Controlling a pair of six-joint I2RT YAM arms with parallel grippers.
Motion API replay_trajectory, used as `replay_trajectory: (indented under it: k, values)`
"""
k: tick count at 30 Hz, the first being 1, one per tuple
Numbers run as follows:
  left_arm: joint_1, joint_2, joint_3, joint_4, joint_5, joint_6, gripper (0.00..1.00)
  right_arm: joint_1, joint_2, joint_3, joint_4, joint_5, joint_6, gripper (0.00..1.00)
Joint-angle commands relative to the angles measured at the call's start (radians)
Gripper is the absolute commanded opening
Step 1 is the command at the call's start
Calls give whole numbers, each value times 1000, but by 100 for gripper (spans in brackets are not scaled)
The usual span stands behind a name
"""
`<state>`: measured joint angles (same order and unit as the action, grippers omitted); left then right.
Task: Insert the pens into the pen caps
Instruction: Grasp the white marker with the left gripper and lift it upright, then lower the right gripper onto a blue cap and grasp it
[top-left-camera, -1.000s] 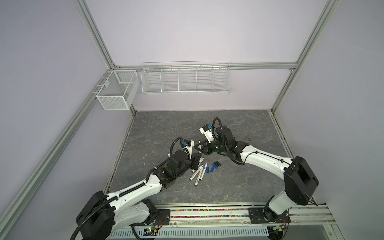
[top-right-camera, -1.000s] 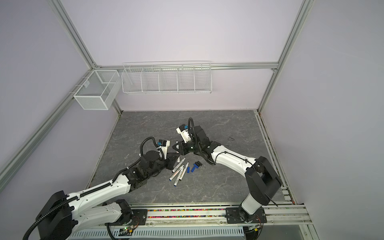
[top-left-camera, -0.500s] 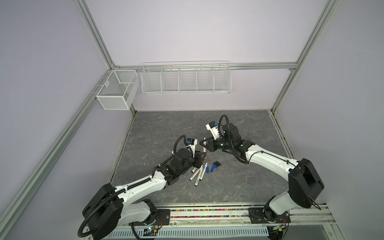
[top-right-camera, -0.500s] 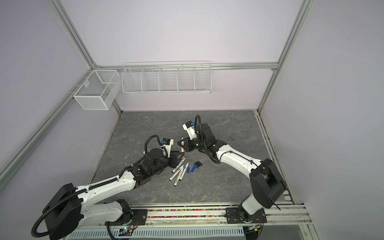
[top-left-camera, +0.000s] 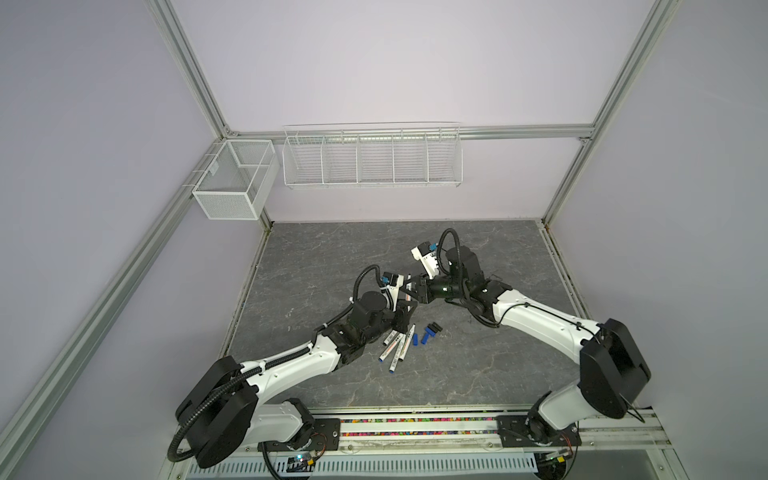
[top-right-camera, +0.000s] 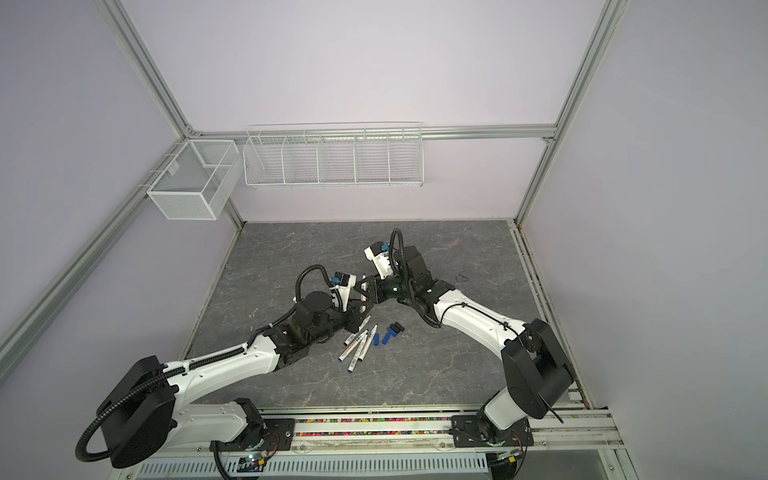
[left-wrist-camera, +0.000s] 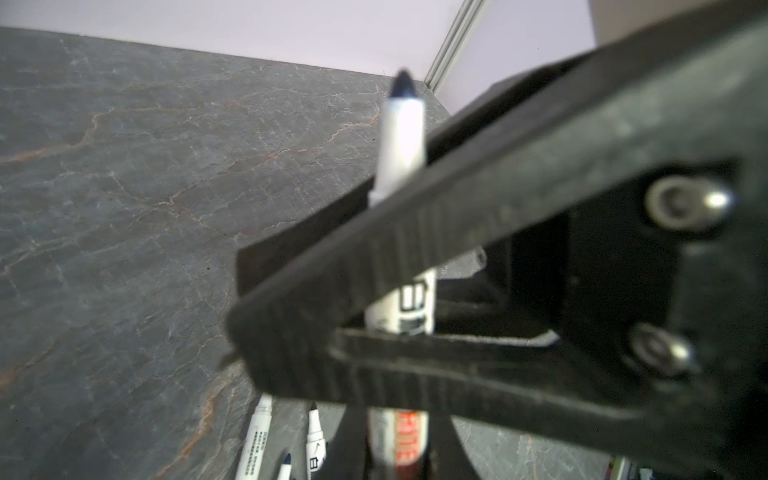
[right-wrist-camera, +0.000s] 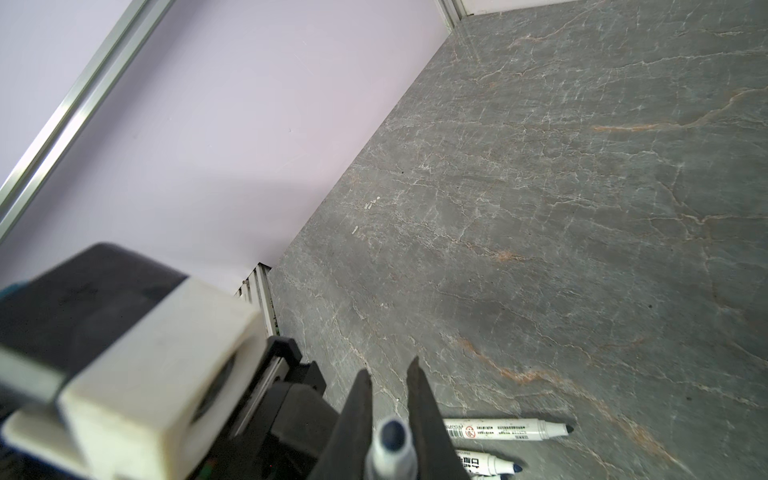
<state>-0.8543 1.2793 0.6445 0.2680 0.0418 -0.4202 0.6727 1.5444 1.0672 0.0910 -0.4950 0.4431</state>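
Note:
In both top views my two grippers meet over the middle of the table. One white pen (left-wrist-camera: 399, 137) with a dark blue tip is held by both. My left gripper (left-wrist-camera: 397, 415) is shut on its red-labelled barrel. My right gripper (right-wrist-camera: 388, 368) is shut on the pen (right-wrist-camera: 390, 440) nearer the tip, which points at that wrist camera. Four more pens (top-left-camera: 395, 343) lie on the table just in front of the left gripper (top-left-camera: 409, 307). To their right lie two blue pen caps (top-left-camera: 424, 336) and a black one (top-left-camera: 434, 327). The right gripper (top-left-camera: 412, 289) hangs just behind.
A dark stone-patterned table (top-left-camera: 332, 257) fills the floor. A white mesh box (top-left-camera: 232, 183) hangs on the left wall and a long wire basket (top-left-camera: 372, 160) on the back wall. Aluminium frame posts (top-left-camera: 565, 178) stand at the corners. The left wrist camera housing (right-wrist-camera: 158, 365) sits close beside the right fingers.
My left gripper opened briefly and has shut again on the pen, now close up against the right gripper. The right arm shifted a little to the right and kept its grip.

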Motion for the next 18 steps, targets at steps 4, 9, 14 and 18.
replay_trajectory:
  k: [4,9,14,18]
  values:
    - [4,-66,-1,30,-41,-4,0,-16,-35,-28,7,-5,22,7]
    - [4,-145,-82,-2,-229,-80,0,-19,-74,-57,-131,96,-36,45]
    - [4,-210,-113,-203,-494,-165,0,2,-152,-122,-336,301,-101,57]
    - [4,-239,-141,-233,-562,-211,0,49,-167,-144,-501,408,-136,57]
